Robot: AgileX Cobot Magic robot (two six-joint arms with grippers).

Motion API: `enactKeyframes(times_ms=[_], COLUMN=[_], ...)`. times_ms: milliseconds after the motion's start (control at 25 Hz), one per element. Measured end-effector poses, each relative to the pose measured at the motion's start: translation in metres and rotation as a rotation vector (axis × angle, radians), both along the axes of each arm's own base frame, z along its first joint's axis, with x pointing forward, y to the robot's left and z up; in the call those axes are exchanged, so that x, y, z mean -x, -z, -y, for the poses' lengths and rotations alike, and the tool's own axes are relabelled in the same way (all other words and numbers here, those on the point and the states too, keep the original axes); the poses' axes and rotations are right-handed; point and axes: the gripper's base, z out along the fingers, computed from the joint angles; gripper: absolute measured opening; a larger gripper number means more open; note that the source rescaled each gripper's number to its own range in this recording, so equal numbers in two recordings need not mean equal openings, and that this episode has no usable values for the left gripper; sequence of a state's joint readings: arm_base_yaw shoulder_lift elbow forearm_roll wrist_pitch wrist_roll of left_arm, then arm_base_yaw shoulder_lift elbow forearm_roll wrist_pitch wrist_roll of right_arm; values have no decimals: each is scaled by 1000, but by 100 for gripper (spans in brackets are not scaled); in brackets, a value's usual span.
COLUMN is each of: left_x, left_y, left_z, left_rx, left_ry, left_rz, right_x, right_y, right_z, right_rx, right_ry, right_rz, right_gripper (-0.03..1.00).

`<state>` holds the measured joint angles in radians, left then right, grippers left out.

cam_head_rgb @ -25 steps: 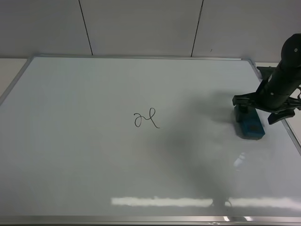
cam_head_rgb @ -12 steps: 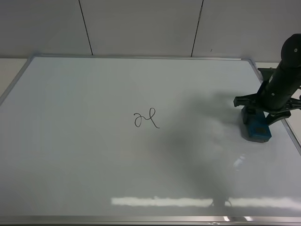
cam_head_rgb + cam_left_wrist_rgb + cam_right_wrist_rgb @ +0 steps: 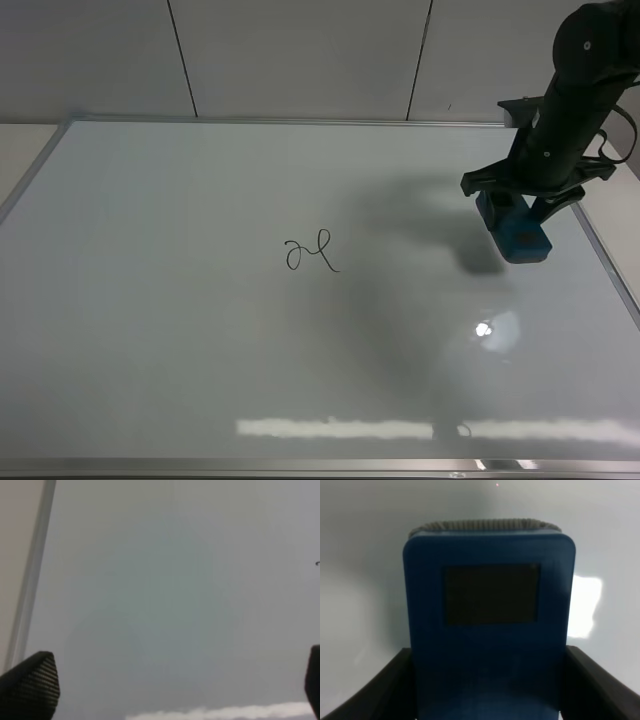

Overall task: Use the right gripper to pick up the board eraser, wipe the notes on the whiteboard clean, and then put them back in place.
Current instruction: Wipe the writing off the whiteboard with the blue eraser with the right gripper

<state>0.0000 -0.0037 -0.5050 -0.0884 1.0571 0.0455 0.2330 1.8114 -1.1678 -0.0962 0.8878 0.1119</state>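
The whiteboard fills most of the exterior high view. The notes, a small black squiggle, sit near its middle. My right gripper is shut on the teal-blue board eraser and holds it above the board's right part, well to the right of the notes; its shadow falls on the board below it. In the right wrist view the eraser sits between the two black fingers, with one dark patch showing. My left gripper is open and empty over the bare whiteboard.
The board's silver frame runs along the far edge, and in the left wrist view the frame shows beside the left gripper. A grey panelled wall stands behind the board. A light glare lies on the board below the eraser.
My right gripper has lifted the eraser off the board near its right edge and carried it up and a little to the left. The notes are unchanged.
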Motion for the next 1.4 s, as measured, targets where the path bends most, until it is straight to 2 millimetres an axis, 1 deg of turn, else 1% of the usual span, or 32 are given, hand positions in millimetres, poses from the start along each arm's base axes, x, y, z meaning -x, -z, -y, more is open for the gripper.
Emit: enactKeyframes(times_ms=[160,400,520,560,680,800,840,1040,1160,1200,1280,1400], left_x=[0,0,0,0,0,0,0,0,0,0,0,0], left_y=[0,0,0,0,0,0,0,0,0,0,0,0], left_z=[0,0,0,0,0,0,0,0,0,0,0,0], left_rx=[0,0,0,0,0,0,0,0,0,0,0,0], left_ry=[0,0,0,0,0,0,0,0,0,0,0,0], left_rz=[0,0,0,0,0,0,0,0,0,0,0,0], right_x=[1,9,12,12,14,13,12,11,11,11,12,14], right_y=[-16,-30,-37,-37,-41,-38,-35,-30,-21,-21,-17,-5], right_z=[-30,-74,-92,-92,-108,-123,-134,-169,-189,-189,-200,-216], right_rx=[-3,-18,-26,-26,-24,-11,1,12,17,17,20,27], right_ry=[-170,-346,-437,-437,-525,-612,-667,-793,-861,-861,-889,-929], right_rz=[7,31,52,52,42,10,-18,-56,-88,-88,-97,-113], right_gripper=[1,1,1,1,1,1,1,1,1,1,1,1])
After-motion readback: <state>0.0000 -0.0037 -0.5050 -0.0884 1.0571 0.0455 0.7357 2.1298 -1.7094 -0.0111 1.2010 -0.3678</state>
